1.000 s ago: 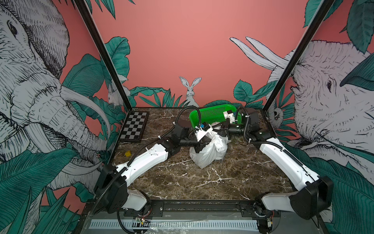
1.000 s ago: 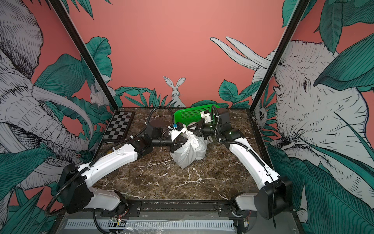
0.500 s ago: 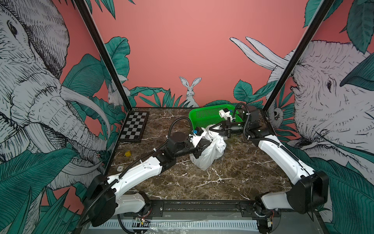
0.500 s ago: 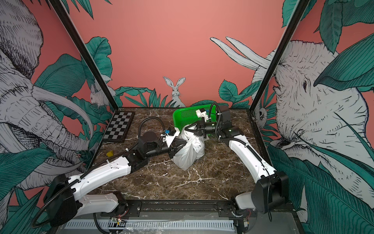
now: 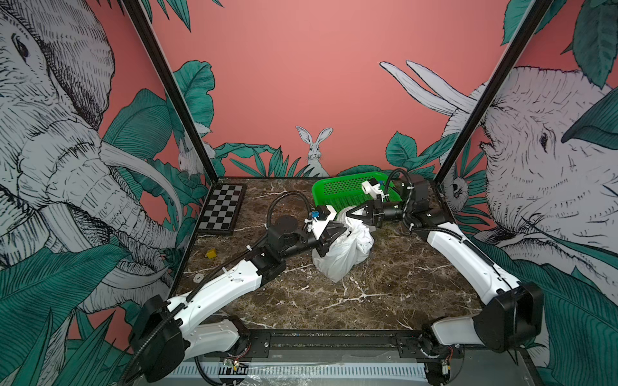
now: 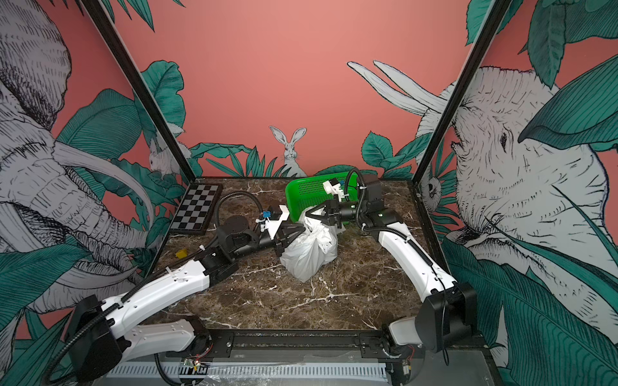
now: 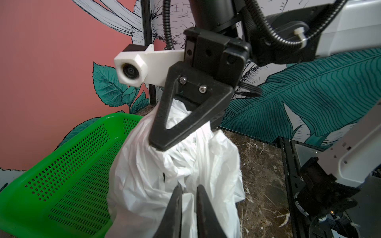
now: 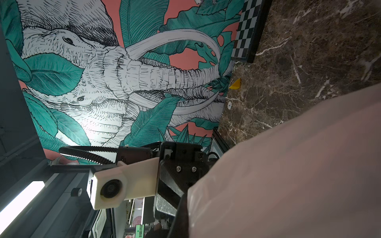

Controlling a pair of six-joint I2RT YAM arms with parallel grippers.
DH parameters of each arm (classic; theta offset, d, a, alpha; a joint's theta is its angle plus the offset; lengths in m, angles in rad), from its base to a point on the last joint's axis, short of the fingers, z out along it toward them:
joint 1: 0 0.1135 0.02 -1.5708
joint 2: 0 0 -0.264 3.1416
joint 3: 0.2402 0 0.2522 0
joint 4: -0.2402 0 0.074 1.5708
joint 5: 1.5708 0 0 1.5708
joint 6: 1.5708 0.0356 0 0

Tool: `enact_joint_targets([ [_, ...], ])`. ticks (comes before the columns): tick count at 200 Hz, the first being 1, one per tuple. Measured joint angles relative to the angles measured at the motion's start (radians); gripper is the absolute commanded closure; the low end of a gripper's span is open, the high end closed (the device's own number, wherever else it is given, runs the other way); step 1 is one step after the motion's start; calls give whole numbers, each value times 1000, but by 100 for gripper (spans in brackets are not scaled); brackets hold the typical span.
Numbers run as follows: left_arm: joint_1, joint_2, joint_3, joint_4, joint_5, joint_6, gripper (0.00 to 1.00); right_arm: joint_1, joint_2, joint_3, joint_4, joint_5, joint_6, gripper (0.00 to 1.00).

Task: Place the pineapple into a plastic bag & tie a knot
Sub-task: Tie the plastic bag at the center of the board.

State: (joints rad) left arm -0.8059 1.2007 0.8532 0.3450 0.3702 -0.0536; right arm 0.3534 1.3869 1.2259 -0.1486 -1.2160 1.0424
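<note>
Left gripper (image 5: 227,287) has risen a little, left hand (image 7: 188,186) slightly parted against the plastic bag (image 5: 341,260); right hand (image 5: 348,214) pinches its top.

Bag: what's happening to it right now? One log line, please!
bag: on table by basket | right gripper: shut on bag top | left gripper: jaws barely apart at bag, hold unclear

One plastic bag (image 5: 344,249), white, thin, crinkly.
One perforated green plastic basket (image 5: 337,192).
One chessboard (image 5: 222,209), black and pale squares, dark frame.
One small yellow block (image 5: 211,254).
One small pale disc (image 5: 199,276), flat on the tabletop.
One brown marble tabletop (image 5: 384,287), white-veined.
Two robot arms, white shells and black joints: left arm (image 5: 230,287), right arm (image 5: 468,260).
Two white wrist-camera housings: left housing (image 5: 321,219), right housing (image 5: 369,187).
</note>
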Motion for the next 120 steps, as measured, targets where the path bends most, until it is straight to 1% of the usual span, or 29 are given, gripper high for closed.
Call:
enact_joint_targets([
  [15,9,41,18,8,8,-10,84,0,0,0,0,0,-1,100],
  [41,19,80,32,35,21,-35,80,0,0,0,0,0,-4,100],
  [71,21,95,47,58,50,-64,71,0,0,0,-6,-1,-16,100],
  [83,21,96,47,68,64,-74,69,0,0,0,-10,-1,-24,100],
  [120,25,92,47,73,101,-86,69,0,0,0,-28,0,-51,100],
])
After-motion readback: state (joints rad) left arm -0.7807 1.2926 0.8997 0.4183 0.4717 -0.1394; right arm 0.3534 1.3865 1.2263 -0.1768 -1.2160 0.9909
